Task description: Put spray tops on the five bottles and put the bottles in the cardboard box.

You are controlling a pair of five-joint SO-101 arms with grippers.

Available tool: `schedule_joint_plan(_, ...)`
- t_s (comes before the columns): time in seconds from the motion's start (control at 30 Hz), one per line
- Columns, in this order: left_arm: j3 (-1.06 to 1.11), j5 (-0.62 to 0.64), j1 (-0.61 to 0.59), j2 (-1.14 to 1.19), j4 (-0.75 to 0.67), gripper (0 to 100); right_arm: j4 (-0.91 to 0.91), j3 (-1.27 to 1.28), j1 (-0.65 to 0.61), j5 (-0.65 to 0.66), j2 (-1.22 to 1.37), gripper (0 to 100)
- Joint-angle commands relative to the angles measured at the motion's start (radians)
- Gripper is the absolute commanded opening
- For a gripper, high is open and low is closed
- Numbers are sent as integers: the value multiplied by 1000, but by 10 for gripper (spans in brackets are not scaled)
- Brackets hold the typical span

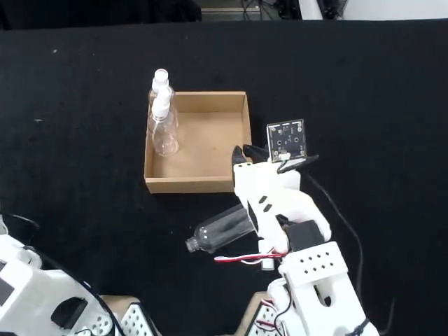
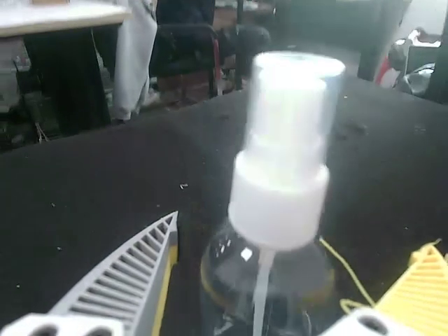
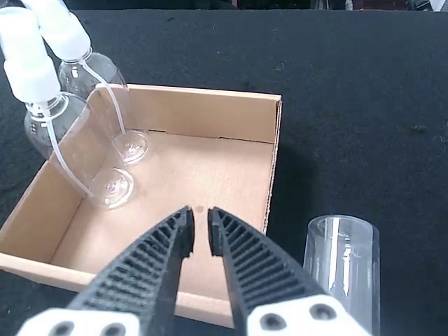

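Nearest, at the left arm [image 1: 42, 294], the left gripper [image 2: 299, 234] frames a clear plastic bottle [image 2: 241, 276] with a white spray top [image 2: 280, 189] and a thin dip tube inside. It is open and does not grip the bottle. Beside it, the white right arm [image 1: 280, 203] stretches over the black table [image 1: 364, 84], with red and white wires [image 1: 241, 259] looping at its base joint and a small square board [image 1: 287, 138] at its wrist. Under this arm lies an uncapped bottle [image 1: 220, 232], a smooth clear cylinder on its side with its open neck pointing toward the near left. Its far end is hidden by the arm. The right gripper [image 3: 199, 213], black and ribbed, is narrowed to a thin slit with nothing in it. It hangs over the near right corner of the cardboard box [image 1: 210, 183]. The box is a shallow open tray of plain brown board. Inside it, two capped bottles stand against the left wall, one nearer [image 1: 165, 133] and one in the far left corner [image 1: 159, 84]. Their round bases rest on the box floor and both carry white tops. Beyond the box is matte black table cover.
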Motion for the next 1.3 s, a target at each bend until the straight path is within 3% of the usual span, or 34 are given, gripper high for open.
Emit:
schedule_joint_plan(0.0, -71, 12, -12, -44, 43, 378, -31, -10, -12, 8, -19, 25)
schedule_joint_plan(0.73, -42, 6, 30, -44, 26, 377, -31, -10, -12, 8, -19, 25)
schedule_joint_plan(0.87, -39, 6, 51, -44, 25, 277, -31, -10, -12, 8, -19, 25)
schedule_joint_plan(1.03, -44, 5, 53, -46, 25, 16, -31, -12, -12, 8, -19, 25)
schedule_joint_plan(1.13, -31, 5, 51, -46, -29, 74, -31, -12, -12, 8, -19, 25)
schedule_joint_plan(1.27, 71, 5, 81, -46, -264, 29, -31, -12, -12, 8, -19, 25)
